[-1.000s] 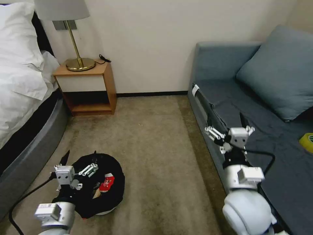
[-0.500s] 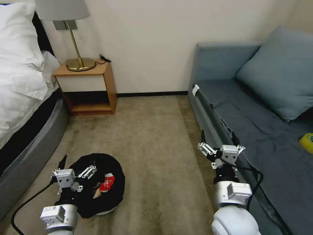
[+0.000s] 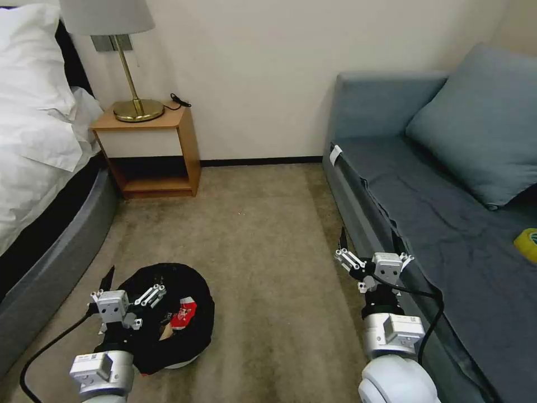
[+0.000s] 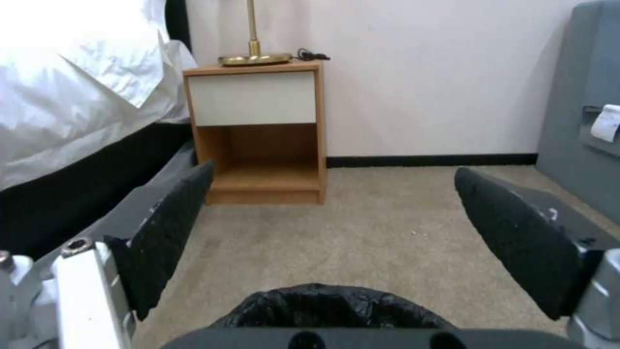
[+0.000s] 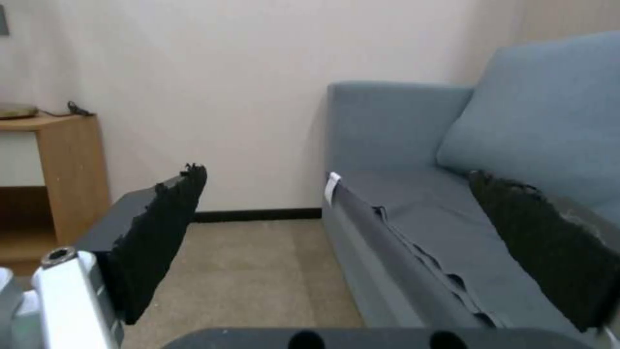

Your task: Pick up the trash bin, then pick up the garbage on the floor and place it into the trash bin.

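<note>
The trash bin [image 3: 193,291], lined with a crinkly black bag over a pale base, stands on the carpet at the lower left. Inside it lie garbage pieces: a red snack packet [image 3: 184,313] and a tan paper scrap [image 3: 165,334]. My left gripper [image 3: 134,275] hovers open over the bin's near-left rim, holding nothing; in the left wrist view the left gripper [image 4: 334,169] has the bin's bag [image 4: 329,305] just below its spread fingers. My right gripper [image 3: 369,238] is open and empty beside the sofa's front edge; in the right wrist view the right gripper [image 5: 337,173] faces the sofa and wall.
A bed [image 3: 33,168] runs along the left, with a wooden nightstand [image 3: 154,151] and a brass lamp [image 3: 134,106] at the back. A blue-grey sofa [image 3: 447,224] with a cushion fills the right; a yellow tape roll [image 3: 527,243] lies on it. Open carpet [image 3: 263,240] lies between.
My right arm has dropped and drawn back toward me along the sofa's front edge, gripper still open. My left arm sank slightly over the bin. The bin has not moved.
</note>
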`<state>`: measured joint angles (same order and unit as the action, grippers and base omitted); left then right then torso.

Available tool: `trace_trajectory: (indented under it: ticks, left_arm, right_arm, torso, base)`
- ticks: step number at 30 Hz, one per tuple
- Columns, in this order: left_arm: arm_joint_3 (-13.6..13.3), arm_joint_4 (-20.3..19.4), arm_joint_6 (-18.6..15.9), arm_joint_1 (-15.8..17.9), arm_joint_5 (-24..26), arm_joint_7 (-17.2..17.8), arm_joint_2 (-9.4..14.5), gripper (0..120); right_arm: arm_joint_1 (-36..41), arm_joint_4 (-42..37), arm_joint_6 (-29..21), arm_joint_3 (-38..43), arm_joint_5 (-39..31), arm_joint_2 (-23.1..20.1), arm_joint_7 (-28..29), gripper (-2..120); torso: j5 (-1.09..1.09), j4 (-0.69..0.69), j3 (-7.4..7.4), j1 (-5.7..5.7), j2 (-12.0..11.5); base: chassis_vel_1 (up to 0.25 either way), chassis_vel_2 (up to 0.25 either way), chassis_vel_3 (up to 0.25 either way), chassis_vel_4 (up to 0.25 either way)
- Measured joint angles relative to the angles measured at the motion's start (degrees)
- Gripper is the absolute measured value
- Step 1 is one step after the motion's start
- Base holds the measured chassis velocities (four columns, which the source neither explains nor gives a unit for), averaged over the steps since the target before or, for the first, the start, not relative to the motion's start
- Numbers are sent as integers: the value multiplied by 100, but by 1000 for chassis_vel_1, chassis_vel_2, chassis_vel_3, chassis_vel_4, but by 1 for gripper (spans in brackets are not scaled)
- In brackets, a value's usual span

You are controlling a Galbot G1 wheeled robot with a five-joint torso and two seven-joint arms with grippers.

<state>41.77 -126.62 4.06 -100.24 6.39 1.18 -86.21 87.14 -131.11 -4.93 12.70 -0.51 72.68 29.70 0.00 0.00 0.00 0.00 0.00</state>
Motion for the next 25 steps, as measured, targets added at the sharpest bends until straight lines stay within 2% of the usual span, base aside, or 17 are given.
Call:
trace_trajectory:
  ticks: [25]
  left_arm:
    - [5, -1, -12, 1, 7, -3, 0, 100]
  right_arm:
    - [-12, 1, 0, -3, -12, -7, 0, 100]
  torso:
    - [0, 0, 0, 0, 0]
  base:
    - [0, 0, 0, 0]
